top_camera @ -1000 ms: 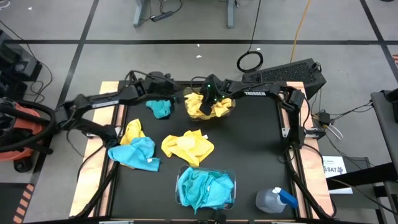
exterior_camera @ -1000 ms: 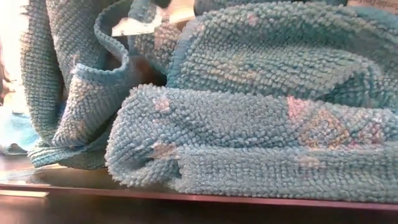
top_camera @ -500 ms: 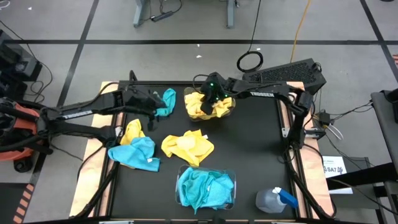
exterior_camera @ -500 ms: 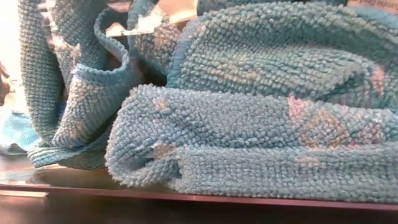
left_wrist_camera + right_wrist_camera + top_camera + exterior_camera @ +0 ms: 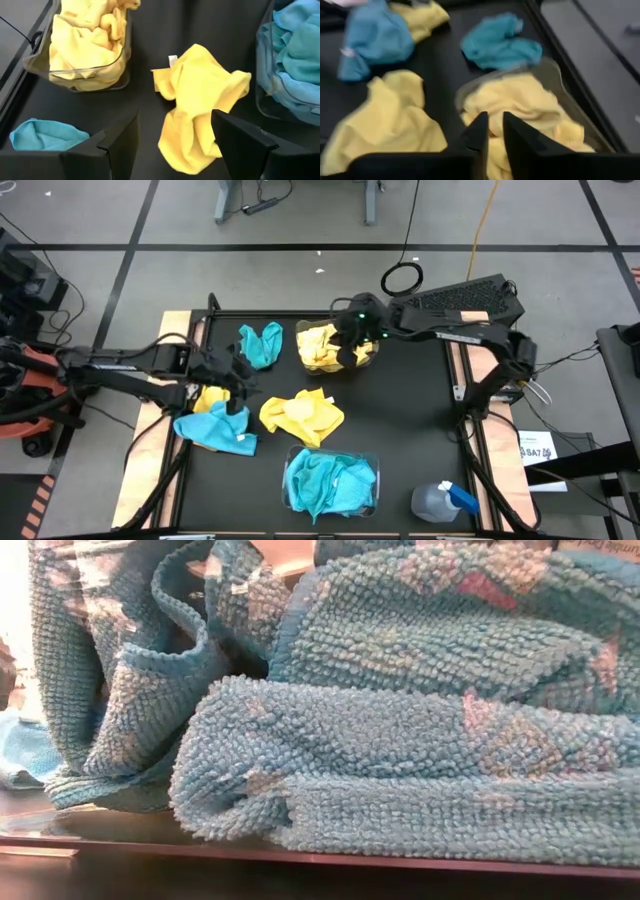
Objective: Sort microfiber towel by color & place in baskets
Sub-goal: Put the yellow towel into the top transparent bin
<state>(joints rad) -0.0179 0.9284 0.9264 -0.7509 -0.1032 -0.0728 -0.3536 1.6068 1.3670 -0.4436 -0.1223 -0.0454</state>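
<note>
Since a second ago my left arm has swung off the far turquoise towel (image 5: 260, 344) and pulled back toward the left edge; that towel now lies loose on the mat beside the yellow basket (image 5: 368, 358). Right arm has lifted slightly from that basket.

Left gripper (image 5: 236, 380): fingers apart, nothing between them, hovering near the yellow-and-blue heap on the left side. Its wrist view looks onto the middle yellow towel (image 5: 197, 105).

Right gripper (image 5: 491, 131): fingers nearly together, a narrow gap, nothing clamped that I can see. It hangs just over the yellow cloths in the yellow basket.

Progress, my read:
- Yellow basket at the far edge holds several yellow cloths.
- Blue basket (image 5: 372, 463) at the near edge is packed with turquoise ones; these fill the low view.
- Still loose on the mat: the far turquoise towel, the middle yellow towel, a small yellow towel (image 5: 210, 392) and a blue towel (image 5: 218, 426) touching it on the left.

Roughly half done, I judge; four cloths left.

Spray bottle (image 5: 440, 502) sits at the near right corner, untouched.
</note>
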